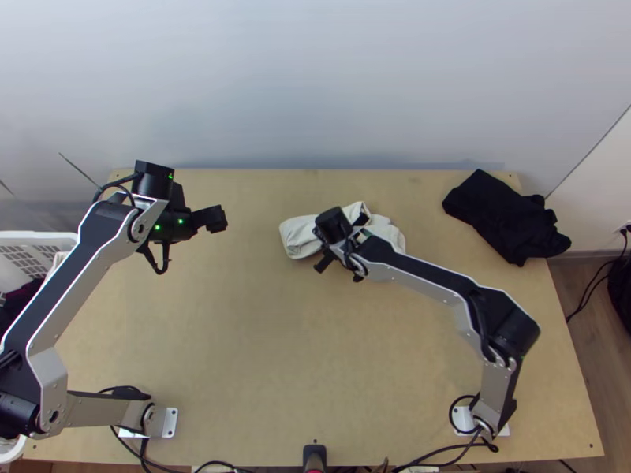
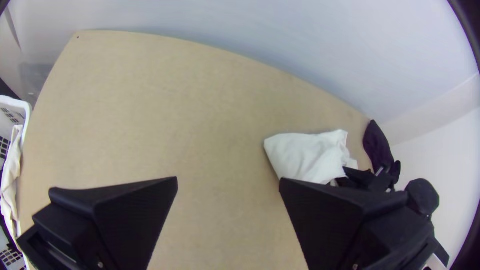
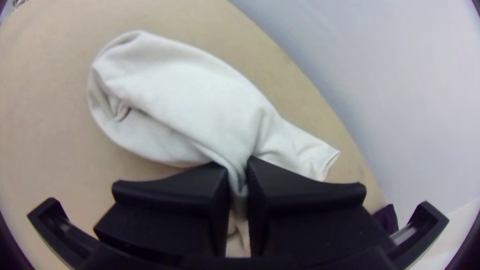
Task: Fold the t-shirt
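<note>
Where the pale t-shirt (image 1: 300,238) lies bunched at upper middle, the right gripper (image 1: 342,241) has its jaws clenched on a gathered fold, its arm (image 1: 430,290) slanting in from lower right. Bare desk (image 1: 260,339) spreads left and below, far edge above; the left gripper (image 1: 213,219) hangs upper left, jaws apart, with a white basket (image 1: 35,235) at the left edge, black cloth (image 1: 505,217) upper right.
</note>
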`<move>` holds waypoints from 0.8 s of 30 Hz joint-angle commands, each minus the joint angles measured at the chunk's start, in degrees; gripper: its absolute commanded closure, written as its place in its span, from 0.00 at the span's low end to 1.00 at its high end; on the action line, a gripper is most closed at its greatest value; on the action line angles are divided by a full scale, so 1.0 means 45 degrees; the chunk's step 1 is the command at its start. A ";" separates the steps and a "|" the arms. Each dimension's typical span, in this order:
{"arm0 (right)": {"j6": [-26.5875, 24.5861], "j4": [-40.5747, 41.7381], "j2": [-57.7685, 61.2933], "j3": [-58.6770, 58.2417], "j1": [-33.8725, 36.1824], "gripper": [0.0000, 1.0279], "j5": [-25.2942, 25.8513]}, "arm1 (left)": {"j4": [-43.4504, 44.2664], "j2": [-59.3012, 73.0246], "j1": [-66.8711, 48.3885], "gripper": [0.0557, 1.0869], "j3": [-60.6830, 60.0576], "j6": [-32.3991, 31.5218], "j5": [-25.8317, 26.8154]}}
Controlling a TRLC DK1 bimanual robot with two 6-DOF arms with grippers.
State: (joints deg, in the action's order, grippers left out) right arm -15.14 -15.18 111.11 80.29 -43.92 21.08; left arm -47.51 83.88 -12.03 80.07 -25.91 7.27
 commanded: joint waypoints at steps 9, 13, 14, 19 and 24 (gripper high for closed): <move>0.3774 -0.2408 -0.3168 0.0790 0.1460 0.97 0.0100 | -0.0107 -0.0514 0.0018 0.04 -0.0001 -0.0082 -0.0033; 0.4282 -0.2935 -0.4203 0.0614 0.2475 0.97 0.0081 | -0.0224 -0.0709 0.0037 0.04 -0.0118 -0.0062 -0.0111; 0.4301 -0.3053 -0.4457 0.0575 0.2749 0.97 0.0081 | -0.0244 -0.0748 0.0037 0.04 -0.0138 -0.0062 -0.0111; 0.4301 -0.3619 -0.5668 0.0575 0.4331 0.97 -0.0056 | -0.0342 -0.0866 0.0037 0.04 -0.0177 -0.0023 -0.0150; 0.4321 -0.4127 -0.6761 0.0439 0.6362 0.97 -0.0642 | -0.0361 -0.0905 0.0057 0.04 -0.0177 -0.0023 -0.0189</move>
State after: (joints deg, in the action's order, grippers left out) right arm 3.60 -30.85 87.24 82.96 -25.47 20.32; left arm -48.80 80.27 -11.88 79.44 -26.13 6.76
